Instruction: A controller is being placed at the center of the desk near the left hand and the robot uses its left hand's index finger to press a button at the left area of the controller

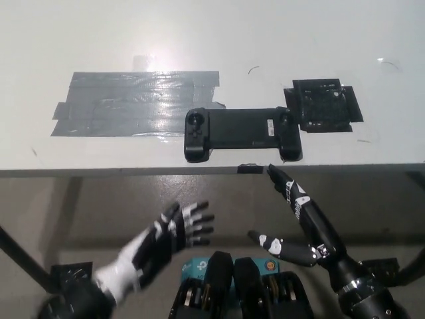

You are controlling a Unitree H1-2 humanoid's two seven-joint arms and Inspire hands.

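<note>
— Where do we find the controller (240,133) relative to the left hand (174,230)?

— We see it lying flat on the white desk (199,40), close to the front edge and about midway across the picture. The left hand is well apart from it, below the desk edge and a little to the controller's left, over the floor. Nothing touches the controller.

— And how do we read that left hand?

— Its fingers are spread apart and point up and to the right, toward the desk edge. It holds nothing, so we call it empty and splayed. Its white forearm runs down to the lower left corner.

— What of the right hand (295,219)?

— It rests below the desk edge on the right side. We see one finger stretched up toward the edge, its tip just beneath the controller's right grip, and another part of the hand sticking out to the left lower down. It grips nothing and its fingers stand apart.

— Anything else on the desk?

— To the controller's left and slightly behind it we see a wide patch of grey tape (136,103); its right end comes close to the controller's left grip. Just beside the right grip, behind it, lies a black square patch (325,105). We see no containers.

— Can we make out the buttons?

— On the left grip we make out one round control near the top; the rest is too dark to tell.
</note>
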